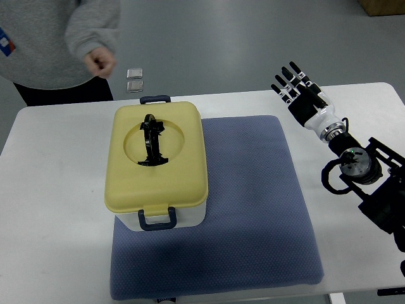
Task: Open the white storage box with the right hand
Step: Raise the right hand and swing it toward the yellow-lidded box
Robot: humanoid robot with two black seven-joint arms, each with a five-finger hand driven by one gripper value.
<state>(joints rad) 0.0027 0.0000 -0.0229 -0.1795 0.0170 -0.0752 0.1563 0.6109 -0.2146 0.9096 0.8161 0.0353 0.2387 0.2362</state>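
From my feed, the storage box [158, 166] sits on the left part of a blue-grey mat [253, 209] on the white table [50, 190]. The body is white, the lid [157, 158] is pale yellow and shut, with a black handle [151, 139] standing up over its round recess and a dark blue latch [157, 218] at the near end, another at the far end. My right hand [304, 98] is way off by the table's far right edge, fingers straight and spread, gripping nothing. A person in a grey sweatshirt [57, 38] stands past the far-left corner, one hand [101, 63] loosely curled.
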